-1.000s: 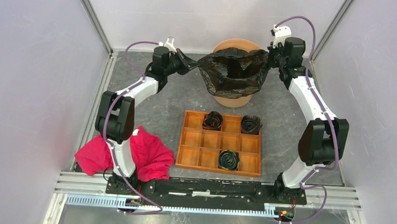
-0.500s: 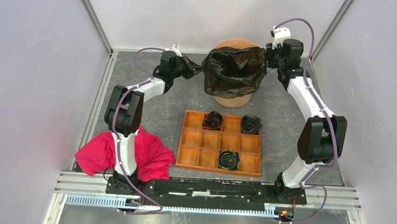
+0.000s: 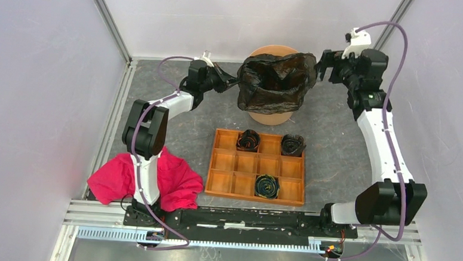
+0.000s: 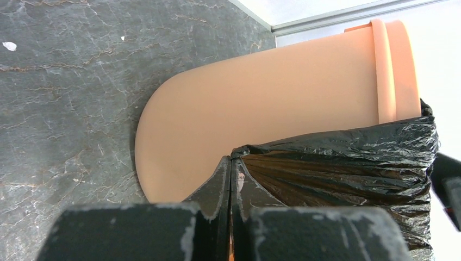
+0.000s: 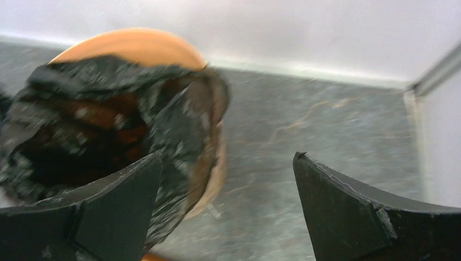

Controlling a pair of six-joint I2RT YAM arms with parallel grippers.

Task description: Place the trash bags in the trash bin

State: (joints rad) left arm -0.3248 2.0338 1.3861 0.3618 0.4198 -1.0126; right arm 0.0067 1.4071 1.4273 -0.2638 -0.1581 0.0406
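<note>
Right pincer (image 5: 228, 157) released trash bags (image 3: 273, 79), jaws apart | left pincer (image 4: 231, 163) clamped on them, clear only from wrist

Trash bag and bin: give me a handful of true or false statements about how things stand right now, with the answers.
1. The left gripper is shut on the edge of the trash bag. True.
2. The right gripper is clamped on the trash bag. False: its jaws stand wide open and grip nothing.
3. The trash bag lies flat beside the trash bin. False: it hangs open over the bin's mouth, with the bin's far rim bare.
4. The tray holds three dark rolls. True.
5. The red cloth is inside the tray. False: it lies outside the tray, to its left.
</note>
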